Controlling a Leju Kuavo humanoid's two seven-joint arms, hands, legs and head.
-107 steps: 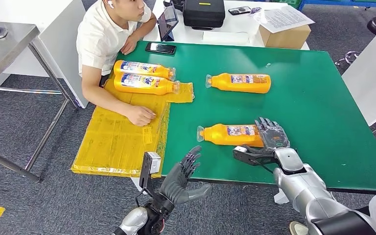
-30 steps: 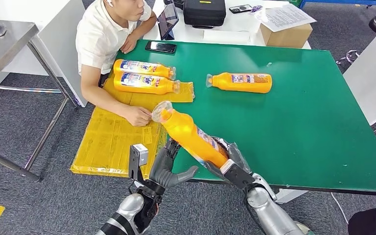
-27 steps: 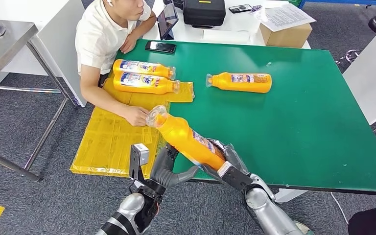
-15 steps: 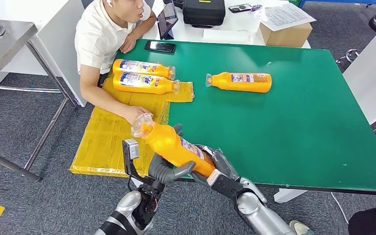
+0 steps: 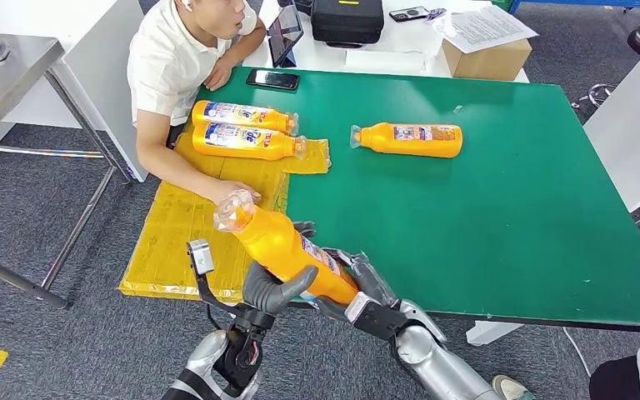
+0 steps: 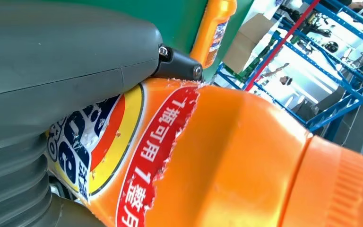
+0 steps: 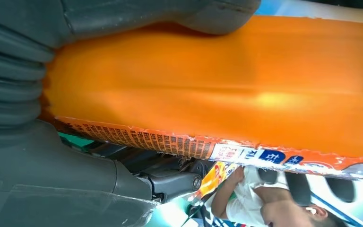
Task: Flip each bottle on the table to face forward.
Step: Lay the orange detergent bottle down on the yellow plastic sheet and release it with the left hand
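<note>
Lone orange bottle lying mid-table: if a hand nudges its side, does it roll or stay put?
The lone bottle lies on its side on the bare green table, so it probably rolls. Its flattish labelled face may damp that. The plastic looks rigid and glossy, likely slippery, so grip the body rather than the narrow neck.

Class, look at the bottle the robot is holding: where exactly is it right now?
In the head view, the held bottle is lifted over the green table's near left corner, gripped by the left hand and right hand, cap end pointing toward the person's hand.
</note>
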